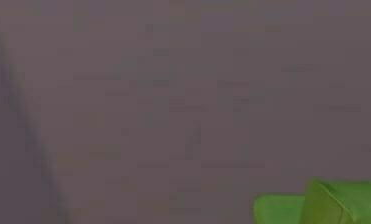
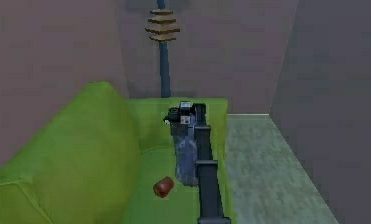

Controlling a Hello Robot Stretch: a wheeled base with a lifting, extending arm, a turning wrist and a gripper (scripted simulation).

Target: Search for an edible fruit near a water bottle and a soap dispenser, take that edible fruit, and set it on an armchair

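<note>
reaching: the arm (image 2: 206,175) stretches out across a green armchair (image 2: 83,150).
gripper: the gripper (image 2: 176,116) is near the seat's far edge; i cannot tell whether it holds anything.
fruit: a small reddish-brown blob (image 2: 164,185), probably the fruit, lies on the seat cushion.
relation: the blob lies just beside the arm, on the arm side view's left, well short of the fingers.
step: the placing looks done.

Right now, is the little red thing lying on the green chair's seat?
Yes, the small reddish thing lies on the green armchair, on its seat, just left of the dark arm bar.
</note>
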